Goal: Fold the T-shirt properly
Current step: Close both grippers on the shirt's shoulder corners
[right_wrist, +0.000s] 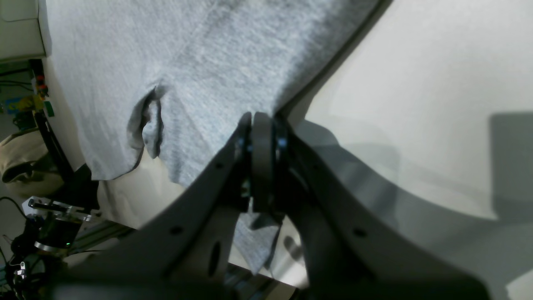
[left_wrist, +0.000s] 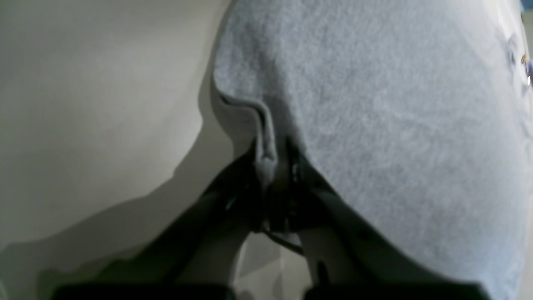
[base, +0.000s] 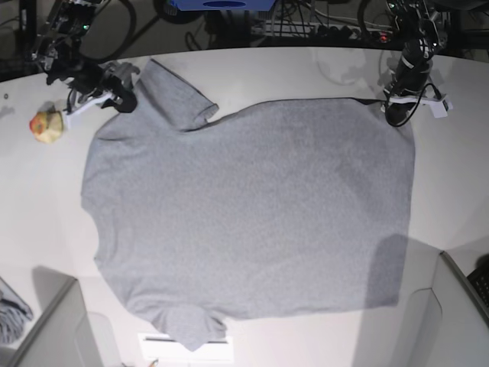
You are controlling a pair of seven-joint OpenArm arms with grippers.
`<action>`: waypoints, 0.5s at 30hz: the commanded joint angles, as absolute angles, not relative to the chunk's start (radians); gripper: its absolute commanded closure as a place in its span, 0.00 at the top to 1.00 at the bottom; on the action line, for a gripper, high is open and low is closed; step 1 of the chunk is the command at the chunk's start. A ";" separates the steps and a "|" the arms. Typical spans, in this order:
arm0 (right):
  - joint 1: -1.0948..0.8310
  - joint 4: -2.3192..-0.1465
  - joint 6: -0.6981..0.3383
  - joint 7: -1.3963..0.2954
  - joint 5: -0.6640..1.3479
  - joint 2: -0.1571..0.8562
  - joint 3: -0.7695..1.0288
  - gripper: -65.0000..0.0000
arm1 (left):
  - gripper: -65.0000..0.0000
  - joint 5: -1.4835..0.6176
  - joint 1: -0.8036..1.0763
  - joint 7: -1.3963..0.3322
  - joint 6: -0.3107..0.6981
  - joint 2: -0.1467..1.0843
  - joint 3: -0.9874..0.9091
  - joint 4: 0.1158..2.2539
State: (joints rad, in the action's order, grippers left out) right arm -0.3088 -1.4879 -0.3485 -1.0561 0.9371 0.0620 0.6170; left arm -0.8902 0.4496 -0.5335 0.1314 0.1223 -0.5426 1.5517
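Observation:
The heather-grey T-shirt (base: 244, 214) lies spread flat on the white table (base: 306, 69), plain side up, with one sleeve (base: 179, 95) pointing to the back left. My left gripper (base: 397, 115) stands at the shirt's back right corner. In the left wrist view this gripper (left_wrist: 275, 166) is shut on a pinched fold of the T-shirt (left_wrist: 374, 104) edge. My right gripper (base: 122, 99) is at the back left, beside the sleeve. In its wrist view the right gripper (right_wrist: 260, 121) is shut on the T-shirt (right_wrist: 208, 62) edge, with cloth hanging below the fingers.
A small yellow-and-red toy (base: 47, 126) sits on the table left of the right gripper. A striped grey cloth scrap (base: 11, 313) lies at the lower left edge. Cables and equipment (base: 306, 23) line the back. Grey panels (base: 53, 329) rise at both front corners.

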 commanded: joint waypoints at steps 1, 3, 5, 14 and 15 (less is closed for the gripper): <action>-0.325 -1.512 -0.331 -1.079 0.886 0.070 0.618 0.00 | 0.00 -0.881 0.469 -0.544 0.117 0.130 -0.552 1.577; -0.348 -1.561 -0.331 -1.079 0.886 0.070 0.618 0.00 | 0.00 -0.881 0.489 -0.544 0.117 0.131 -0.553 1.620; -0.363 -1.618 -0.331 -1.084 0.886 0.070 0.618 0.00 | 0.00 -0.880 0.519 -0.544 0.117 0.130 -0.553 1.681; -0.377 -1.768 -0.329 -1.147 0.889 0.068 0.618 0.00 | 0.00 -0.875 0.587 -0.544 0.117 0.131 -0.549 1.831; -0.367 -1.781 -0.328 -1.161 0.886 0.068 0.618 0.00 | 0.00 -0.875 0.587 -0.544 0.117 0.131 -0.549 1.839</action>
